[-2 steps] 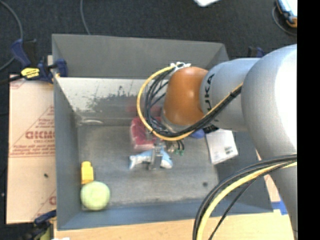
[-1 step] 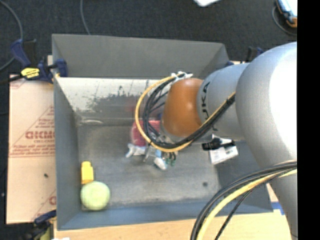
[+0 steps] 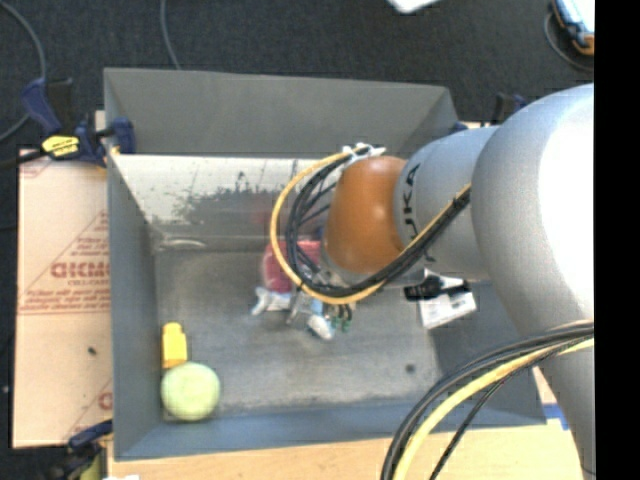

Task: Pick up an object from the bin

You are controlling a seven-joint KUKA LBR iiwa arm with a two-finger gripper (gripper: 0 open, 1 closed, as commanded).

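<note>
My gripper (image 3: 296,312) is low over the middle of the bin floor, its silvery end poking out from under the orange wrist cover. A pink-red thing (image 3: 274,264) lies just behind and to the left of it, mostly hidden by the cables and cover, so I cannot tell its shape. Whether it touches the gripper is unclear. A small green bit (image 3: 343,320) shows at the gripper's right side.
A yellow block (image 3: 174,345) and a pale green ball (image 3: 190,391) sit together in the front left corner. A white card with a black piece (image 3: 446,307) lies right of the gripper. The arm covers the bin's right side.
</note>
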